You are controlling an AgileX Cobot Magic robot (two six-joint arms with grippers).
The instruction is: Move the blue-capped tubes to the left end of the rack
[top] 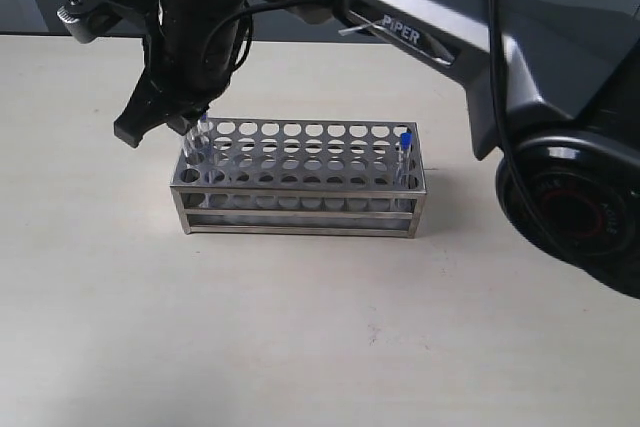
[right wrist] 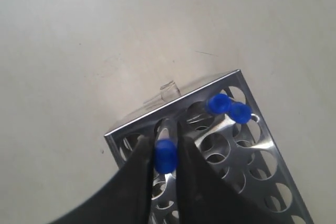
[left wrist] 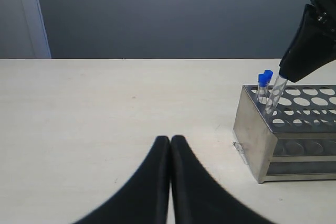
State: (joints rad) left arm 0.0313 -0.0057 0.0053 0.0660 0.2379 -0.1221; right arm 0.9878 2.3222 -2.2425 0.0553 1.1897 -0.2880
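right arm (top: 530,57): black-grey, white PIPER lettering | cable (top: 491,47): black | left fingers (left wrist: 152,182): black, tapered

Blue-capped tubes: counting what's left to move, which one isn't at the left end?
The lone tube at the rack's right end, exterior view; the other three are at the left end.

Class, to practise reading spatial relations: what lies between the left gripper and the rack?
Only table and a small clear object lie between the left gripper and the rack. The left wrist view shows that stretch with nothing else on it.
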